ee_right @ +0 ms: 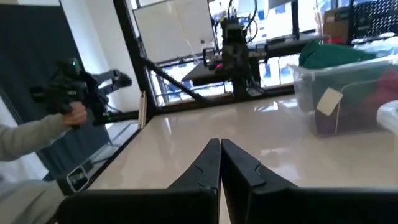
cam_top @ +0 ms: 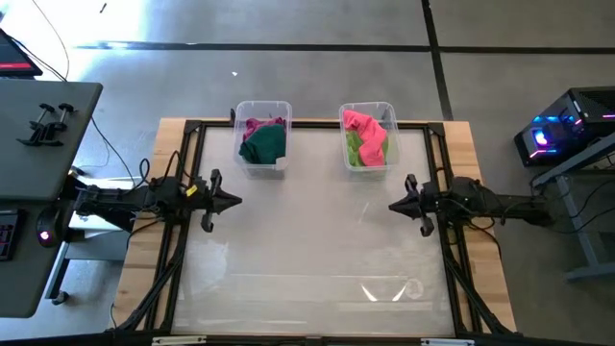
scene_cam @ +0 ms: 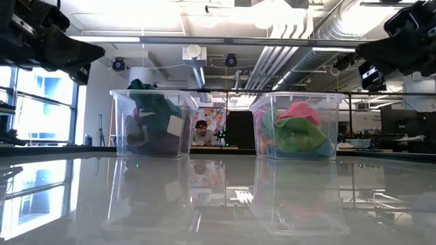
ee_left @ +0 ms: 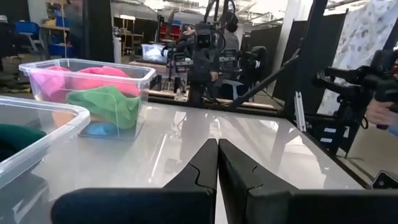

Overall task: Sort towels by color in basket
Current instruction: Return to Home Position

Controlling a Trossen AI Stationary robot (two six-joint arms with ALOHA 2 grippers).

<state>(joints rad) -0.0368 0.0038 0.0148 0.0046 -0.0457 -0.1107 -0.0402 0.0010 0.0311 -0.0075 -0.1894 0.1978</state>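
Left gripper (cam_top: 234, 201): fingers pressed together, nothing held; hangs over the table's left side, tip pointing toward centre.
Right gripper (cam_top: 392, 205): fingers also closed and empty; over the right side, tip facing the left gripper, well apart from it.
Left bin (cam_top: 262, 104): clear plastic, at the table's far edge. Dark green towel (cam_top: 264, 144) on top, magenta towel (cam_top: 255, 125) behind it.
Right bin (cam_top: 368, 106): clear, near the left bin with a gap between. Pink towel (cam_top: 365, 125) on top, light green towel (cam_top: 354, 149) below it; light blue towel (ee_left: 99, 129) and orange towel (ee_left: 59, 118) show low through the wall in the left wrist view.
Table (cam_top: 317, 250): glossy pale top, wooden border.
Person: hand (ee_right: 76, 113) gripping a dark device beside the table, grey sleeve (ee_right: 31, 140).
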